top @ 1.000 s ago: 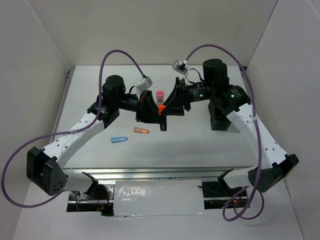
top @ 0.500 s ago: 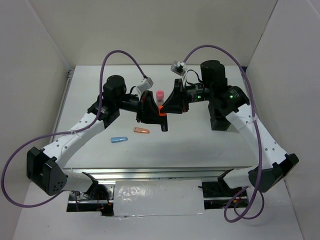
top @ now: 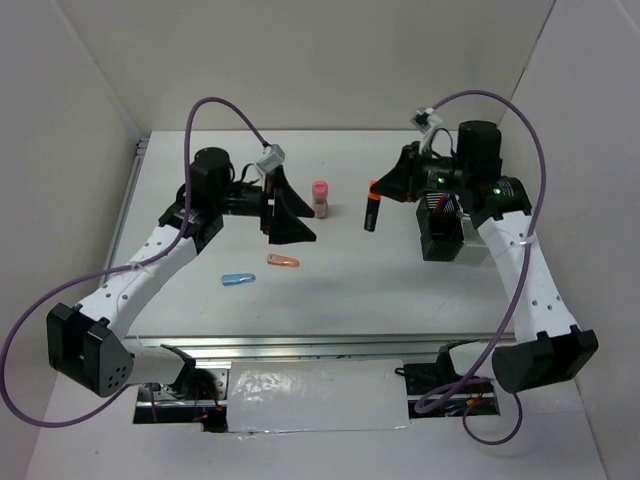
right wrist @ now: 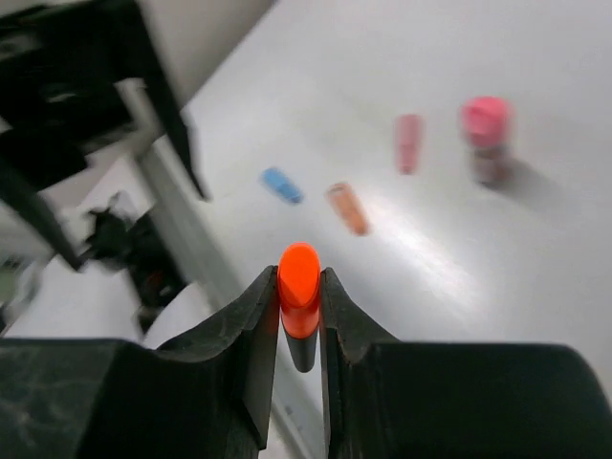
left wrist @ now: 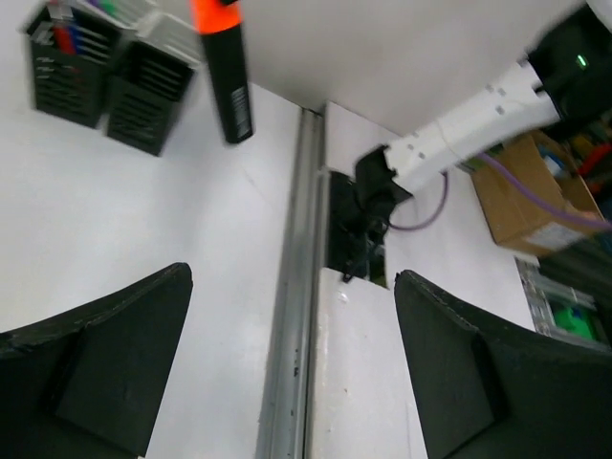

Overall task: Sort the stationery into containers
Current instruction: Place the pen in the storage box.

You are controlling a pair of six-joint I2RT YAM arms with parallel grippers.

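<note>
My right gripper [top: 378, 196] is shut on an orange-capped black highlighter [top: 371, 212], which hangs upright above the table; the wrist view shows its cap [right wrist: 299, 275] pinched between the fingers. My left gripper [top: 298, 212] stands wide open and holds nothing, left of the highlighter [left wrist: 229, 81]. On the table stand a pink-capped stubby cylinder [top: 320, 197], an orange cap piece [top: 283, 261] and a blue cap piece [top: 238, 279]. A pink cap piece [right wrist: 408, 143] lies beside the cylinder [right wrist: 486, 134]. The black mesh pen cup [top: 438, 238] sits under my right arm, with pens inside [left wrist: 65, 38].
A white-grey tray [top: 476, 250] shows partly beside the cup, under the right forearm. A metal rail [left wrist: 292, 316] runs along the table's front edge. White walls close in the table at the back and on both sides.
The left gripper has let go of the highlighter, opened wide and drawn back left. The right gripper closed on the highlighter and carried it right, towards the cup.
</note>
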